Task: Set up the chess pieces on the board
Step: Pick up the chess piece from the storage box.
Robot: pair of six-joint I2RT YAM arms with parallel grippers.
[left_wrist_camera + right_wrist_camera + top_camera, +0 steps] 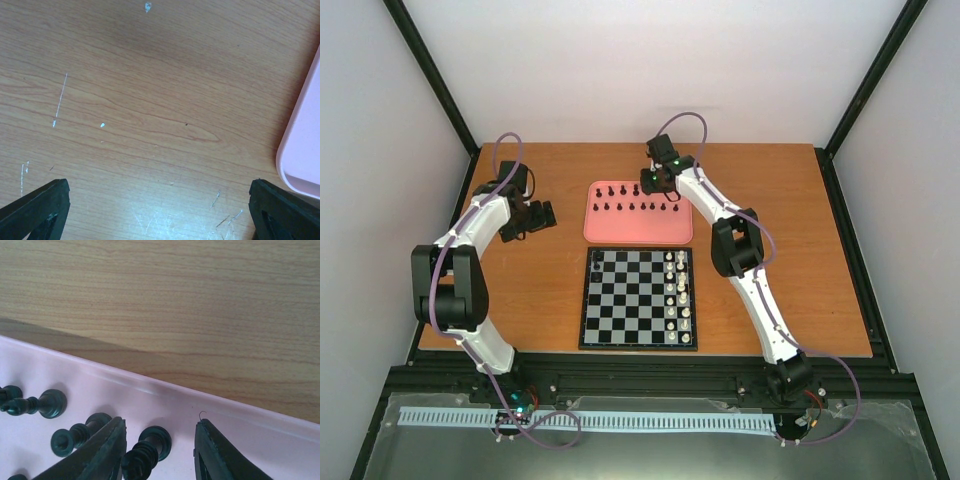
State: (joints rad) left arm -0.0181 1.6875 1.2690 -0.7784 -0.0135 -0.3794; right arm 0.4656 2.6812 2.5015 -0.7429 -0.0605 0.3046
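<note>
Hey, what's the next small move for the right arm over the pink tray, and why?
Probably close the right gripper on the black piece. That piece stands in the pink tray in the gap between the fingers, close against one of them, while the other finger looks clear of it.

Here's the board (630, 300), at the near middle of the worktop (790, 250), right in front of the two arm bases. Just behind it, a little apart, lies the tray (620, 233). In the tray the chess pieces (635, 207) stand in two rows, one behind the other. Some pieces are on the board, near its far left corner. The opposing set (676, 290) fills two files along the board's right side. The right gripper (650, 185) is over the tray's far row, with one piece (147, 445) between its fingers, close to the tray's far wall. The left gripper (538, 216) hangs over the worktop, left of the tray.
</note>
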